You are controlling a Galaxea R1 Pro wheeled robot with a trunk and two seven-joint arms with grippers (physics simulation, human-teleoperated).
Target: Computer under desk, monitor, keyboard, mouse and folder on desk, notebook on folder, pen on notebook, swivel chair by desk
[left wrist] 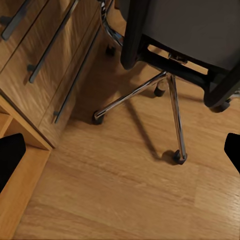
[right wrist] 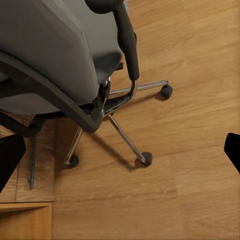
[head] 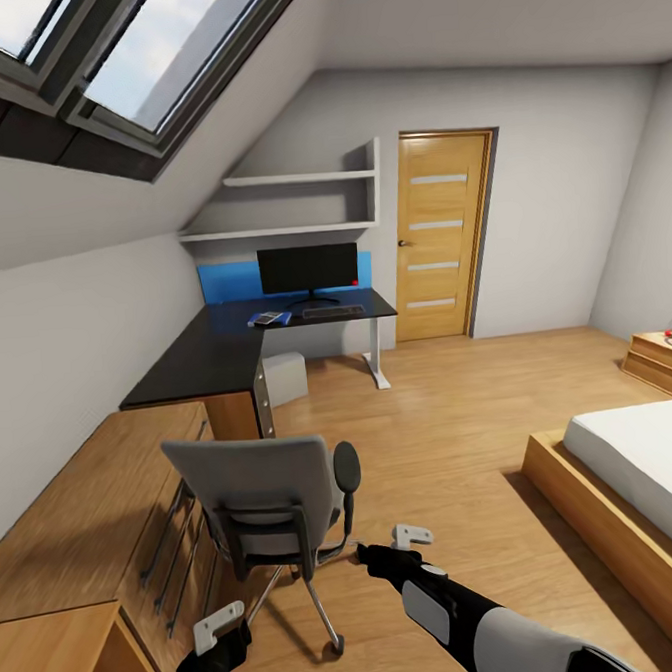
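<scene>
The swivel chair (head: 272, 501) stands just ahead of both hands, left (head: 218, 630) and right (head: 410, 539), fingers spread apart, touching nothing.

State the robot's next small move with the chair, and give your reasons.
Probably reach the right hand forward to the chair back. The chair stands by the low wooden drawers, well short of the desk, and both hands hang open behind it, gripping nothing.

The desk (head: 192, 361) is carrying the monitor (head: 307, 270); the keyboard (head: 332, 311) is lying just before it, the folder (head: 271, 318) lying left of the keyboard. The computer (head: 285, 378) is sitting on the floor (head: 452, 418) beneath.
</scene>
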